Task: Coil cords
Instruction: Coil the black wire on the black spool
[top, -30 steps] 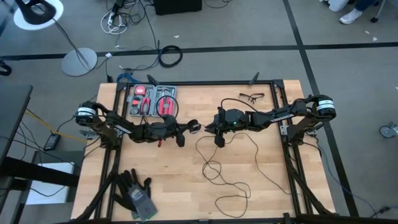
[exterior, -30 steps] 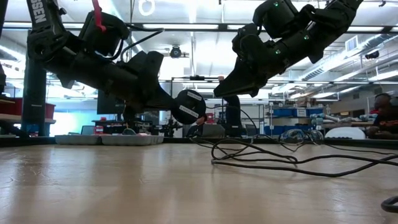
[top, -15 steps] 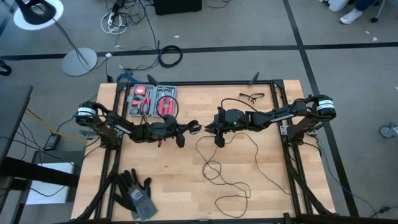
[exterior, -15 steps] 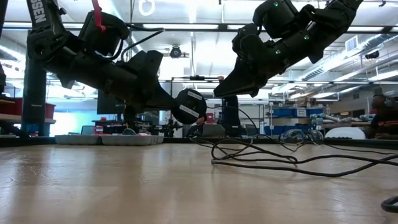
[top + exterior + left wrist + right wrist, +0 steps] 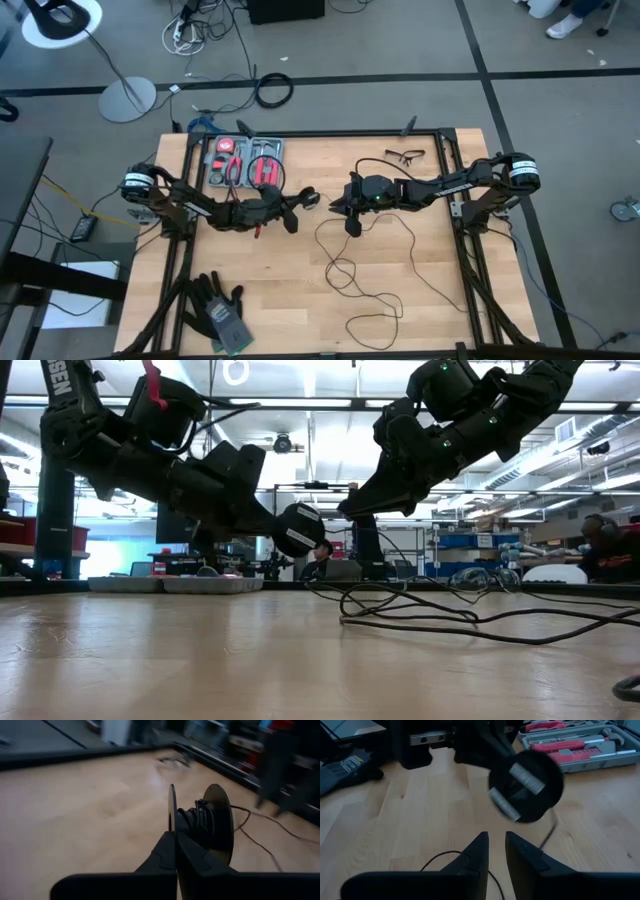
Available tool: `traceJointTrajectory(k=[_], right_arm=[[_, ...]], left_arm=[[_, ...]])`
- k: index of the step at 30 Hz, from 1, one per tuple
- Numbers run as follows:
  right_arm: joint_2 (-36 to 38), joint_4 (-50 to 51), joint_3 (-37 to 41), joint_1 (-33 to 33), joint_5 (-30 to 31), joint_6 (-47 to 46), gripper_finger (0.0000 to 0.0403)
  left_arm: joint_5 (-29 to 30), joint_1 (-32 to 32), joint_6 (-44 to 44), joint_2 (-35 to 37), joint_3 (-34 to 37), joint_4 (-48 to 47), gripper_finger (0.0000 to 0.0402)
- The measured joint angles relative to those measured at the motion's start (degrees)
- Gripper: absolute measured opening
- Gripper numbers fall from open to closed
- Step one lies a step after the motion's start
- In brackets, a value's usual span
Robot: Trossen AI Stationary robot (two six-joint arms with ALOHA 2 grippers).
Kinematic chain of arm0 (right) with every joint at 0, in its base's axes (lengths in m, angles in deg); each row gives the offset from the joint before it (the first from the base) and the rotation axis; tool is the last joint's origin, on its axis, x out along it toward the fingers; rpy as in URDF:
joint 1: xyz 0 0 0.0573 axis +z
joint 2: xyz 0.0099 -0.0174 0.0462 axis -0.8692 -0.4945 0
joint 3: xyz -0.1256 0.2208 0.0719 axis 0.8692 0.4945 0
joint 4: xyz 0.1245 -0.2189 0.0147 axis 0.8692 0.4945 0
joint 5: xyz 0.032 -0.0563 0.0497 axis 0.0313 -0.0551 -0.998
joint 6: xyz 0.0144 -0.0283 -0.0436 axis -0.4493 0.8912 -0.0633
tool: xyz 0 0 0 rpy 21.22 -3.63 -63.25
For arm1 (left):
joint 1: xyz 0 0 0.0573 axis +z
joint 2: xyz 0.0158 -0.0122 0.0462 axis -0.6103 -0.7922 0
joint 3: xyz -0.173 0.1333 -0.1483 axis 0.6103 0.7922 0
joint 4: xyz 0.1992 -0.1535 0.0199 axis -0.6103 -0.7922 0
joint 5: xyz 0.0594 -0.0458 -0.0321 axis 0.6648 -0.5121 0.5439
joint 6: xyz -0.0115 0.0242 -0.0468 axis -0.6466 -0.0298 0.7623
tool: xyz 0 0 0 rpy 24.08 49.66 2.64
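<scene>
Above table centre: left gripper (image 5: 175, 845) clamped on small round black spool-like puck (image 5: 300, 528), few turns wound. Thin black cord (image 5: 375, 265) sprawls on wooden table (image 5: 270, 300). Right gripper (image 5: 493, 851) part-open, grip unclear; should feed cord taut, avoid snagging loops.

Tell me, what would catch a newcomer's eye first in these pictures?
Probably the two dark arms meeting nose to nose above the middle of the wooden table. The left gripper is shut on a small round black spool with cord wound on it, held up in the air, while the right gripper points at it from close by. From there a thin black cord sprawls in loose loops over the table's right half.
</scene>
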Motion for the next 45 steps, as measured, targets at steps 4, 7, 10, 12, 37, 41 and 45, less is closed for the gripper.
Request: traceJointTrajectory(k=[4, 7, 10, 12, 37, 41, 45], right_arm=[[0.0, 0.0, 0.02, 0.0, 0.0, 0.0, 0.0064], [0.0, 0.0, 0.02, 0.0, 0.0, 0.0, 0.0064], [0.0, 0.0, 0.02, 0.0, 0.0, 0.0, 0.0064], [0.0, 0.02, 0.02, 0.0, 0.0, 0.0, 0.0064], [0.0, 0.0, 0.02, 0.0, 0.0, 0.0, 0.0064], [0.0, 0.0, 0.02, 0.0, 0.0, 0.0, 0.0064], [0.0, 0.0, 0.02, 0.0, 0.0, 0.0, 0.0064]], left_arm=[[6.7, -0.51, 0.12, 0.0, -1.6, -1.93, 0.0], [7.96, -0.49, 0.16, 0.0, -3.78, -5.87, 0.0], [7.91, -0.49, -1.46, 0.0, -5.76, -8.14, 0.0], [7.02, -0.49, -4.54, 0.0, -6.47, -8.0, 0.0], [6.34, -4.16, -56.45, 0.0, -6.97, -4.09, 0.0], [6.33, -4.44, -61.16, 0.0, -6.98, -3.55, 0.0], [6.34, -4.66, -61.36, 0.0, -6.98, -3.44, 0.0]])
